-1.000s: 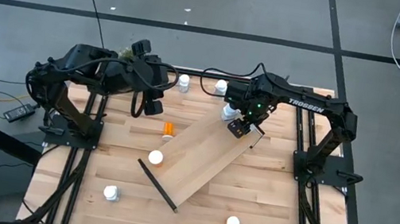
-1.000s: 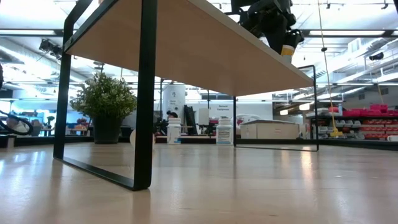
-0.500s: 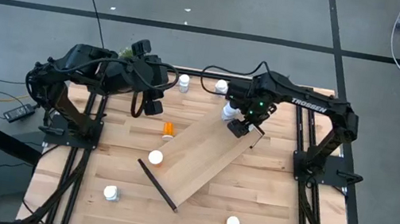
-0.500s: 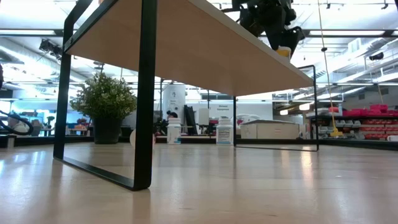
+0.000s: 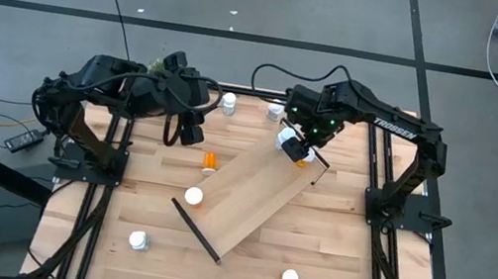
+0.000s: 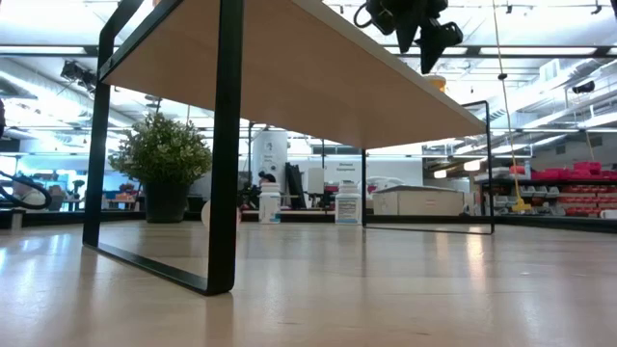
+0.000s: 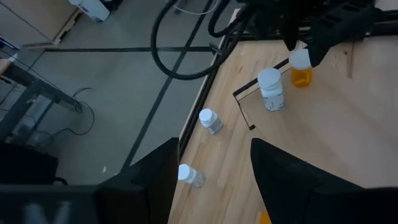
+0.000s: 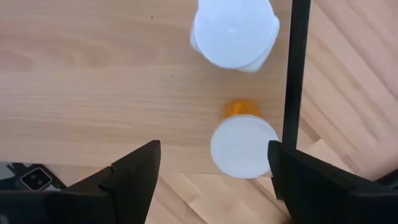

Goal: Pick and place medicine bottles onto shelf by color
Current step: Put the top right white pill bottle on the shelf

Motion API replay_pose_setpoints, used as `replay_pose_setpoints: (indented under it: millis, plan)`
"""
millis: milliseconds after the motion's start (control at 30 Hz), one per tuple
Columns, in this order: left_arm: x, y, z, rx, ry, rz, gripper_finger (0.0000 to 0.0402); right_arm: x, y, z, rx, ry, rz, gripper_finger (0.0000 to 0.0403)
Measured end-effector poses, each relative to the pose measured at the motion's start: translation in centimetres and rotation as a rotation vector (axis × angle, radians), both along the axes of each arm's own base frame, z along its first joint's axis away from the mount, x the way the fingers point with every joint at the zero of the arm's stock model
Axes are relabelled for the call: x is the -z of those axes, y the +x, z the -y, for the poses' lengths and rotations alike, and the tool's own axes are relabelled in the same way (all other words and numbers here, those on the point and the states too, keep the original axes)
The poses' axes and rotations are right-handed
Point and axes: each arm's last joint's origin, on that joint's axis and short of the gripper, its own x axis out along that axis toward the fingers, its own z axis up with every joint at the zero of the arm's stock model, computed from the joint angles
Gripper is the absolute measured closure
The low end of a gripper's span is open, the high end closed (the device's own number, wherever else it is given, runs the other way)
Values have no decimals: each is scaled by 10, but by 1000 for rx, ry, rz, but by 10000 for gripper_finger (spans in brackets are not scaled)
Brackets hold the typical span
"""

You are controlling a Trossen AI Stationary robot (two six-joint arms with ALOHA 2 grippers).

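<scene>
Above the shelf's (image 5: 255, 196) far end, the right gripper (image 8: 211, 171) (jaws open) hovers over an upright orange bottle (image 8: 242, 146).

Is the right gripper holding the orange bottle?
No. The right gripper is open above the orange bottle, which stands free on the shelf.

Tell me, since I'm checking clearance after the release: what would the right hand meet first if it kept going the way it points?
Probably the orange bottle standing on the shelf, directly between the open right hand fingers; the white bottle lies just beyond. Depth is unclear.
</scene>
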Motion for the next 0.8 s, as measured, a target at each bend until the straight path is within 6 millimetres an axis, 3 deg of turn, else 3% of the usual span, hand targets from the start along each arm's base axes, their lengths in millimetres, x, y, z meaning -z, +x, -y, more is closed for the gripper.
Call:
replay_pose_setpoints:
  millis: [400, 533, 800]
  plan:
    - [8, -4, -10, -135, -94, -13, 199, -31, -32, -2, -8, -37, 129, 99]
    - [14, 4, -33, -233, -166, 5, 199, -46, -43, -4, -34, -105, 233, 99]
    - [36, 16, -101, -298, -439, -63, 215, -72, -56, 4, -63, -398, 404, 99]
